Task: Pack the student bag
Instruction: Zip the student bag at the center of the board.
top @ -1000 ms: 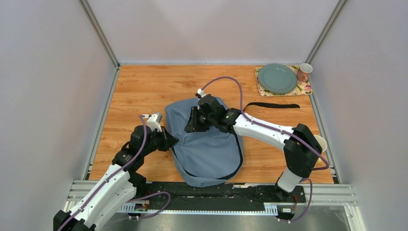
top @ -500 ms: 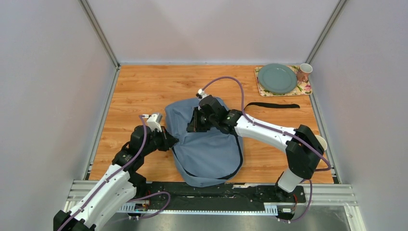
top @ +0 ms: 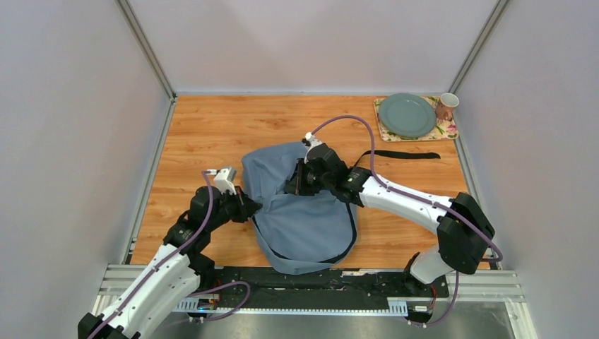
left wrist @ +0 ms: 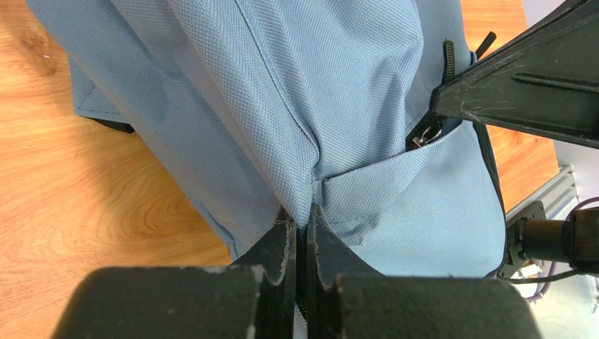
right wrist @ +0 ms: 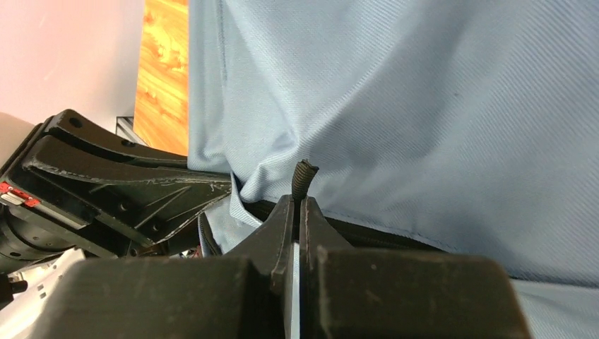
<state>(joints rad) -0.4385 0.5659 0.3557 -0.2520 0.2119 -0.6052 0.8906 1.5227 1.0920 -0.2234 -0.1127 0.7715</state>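
Fabric filled both wrist views, grey-blue and finely woven. From above we saw the student bag [top: 304,219] lying on the wooden table [top: 212,127] near the centre of the frame. A dark zip line curved down its right edge, and a black strap [top: 399,155] lay flat on the wood to its upper right. The left arm came in from the lower left and the right arm from the lower right, bending across towards the bag. The left fingers [left wrist: 279,244] were closed on the bag's left edge. In the left wrist view we saw a fold of the cloth pinched between the two tips, with creases running up and away from the pinch. The right fingers [right wrist: 277,226] sat over the upper middle of the bag and were closed as well. They gripped a short black corded zip pull [right wrist: 304,175], whose end stood up just above the tips. Below that pull, in the right wrist view, a dark gap in the cloth ran off to the right. In the left wrist view the dark frame of the right fingers entered from the upper right. Just beside it a small metal zip slider [left wrist: 424,138] showed at the edge of a black zip line. In the upper right corner of the top view a grey-green plate [top: 407,115] lay on a flowered mat [top: 450,131]. A pinkish cup [top: 446,106] stood at the mat's upper right corner, well apart from the bag.
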